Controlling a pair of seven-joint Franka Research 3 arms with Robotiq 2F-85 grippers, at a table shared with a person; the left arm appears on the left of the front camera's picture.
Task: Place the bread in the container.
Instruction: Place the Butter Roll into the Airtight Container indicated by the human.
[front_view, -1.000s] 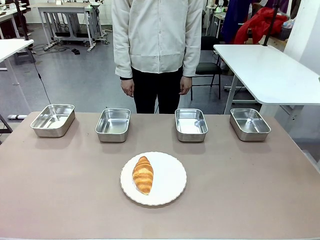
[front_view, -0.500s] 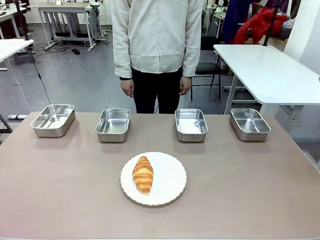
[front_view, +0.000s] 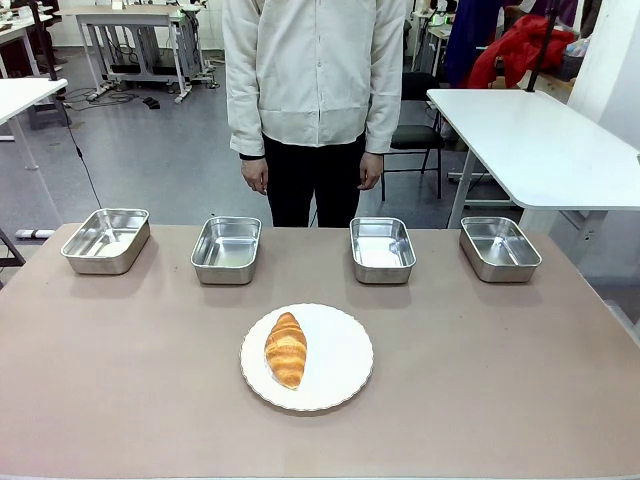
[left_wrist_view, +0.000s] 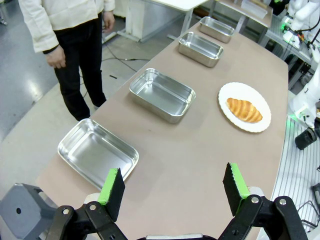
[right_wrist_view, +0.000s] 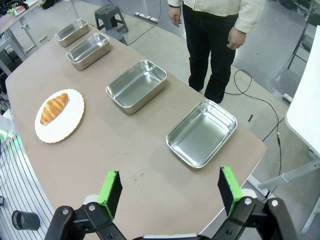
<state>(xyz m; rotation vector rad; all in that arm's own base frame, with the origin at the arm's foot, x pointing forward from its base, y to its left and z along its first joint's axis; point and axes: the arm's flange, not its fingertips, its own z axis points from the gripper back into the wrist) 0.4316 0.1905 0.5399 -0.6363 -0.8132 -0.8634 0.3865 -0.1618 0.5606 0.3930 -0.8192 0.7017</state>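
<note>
On the near middle of the brown surface (front_view: 120, 400), a golden-brown, ridged croissant (front_view: 286, 349) is seen lying on a round white plate with a scalloped rim (front_view: 350, 335), its long axis pointed roughly toward the far side. Along the far edge four shiny stainless-steel rectangular trays are lined up, all empty: the far-left tray (front_view: 106, 240), the inner-left tray (front_view: 226, 249), the inner-right tray (front_view: 382, 249) and the far-right tray (front_view: 500, 248). Which of them is meant as the container cannot be told, though the two inner ones stand nearest the plate. A person in a pale jacket is stood behind the row, hands hung at the sides and well apart from everything on the surface.

The left pincer (left_wrist_view: 173, 172) is held high over the left end of the surface, its green pads spread wide with nothing between them. The right pincer (right_wrist_view: 169, 175) is held likewise over the right end, also wide and empty. Neither is near the croissant.

The croissant is judged light and soft, with a flaky crust that would be crushed by a hard squeeze (whether it is real pastry or a firm model cannot be settled at this distance). It would best be taken from above across its thick middle, the pads set against the two long flanks and closed gently. The darker tapered ends should be avoided, since little would be gripped there.
</note>
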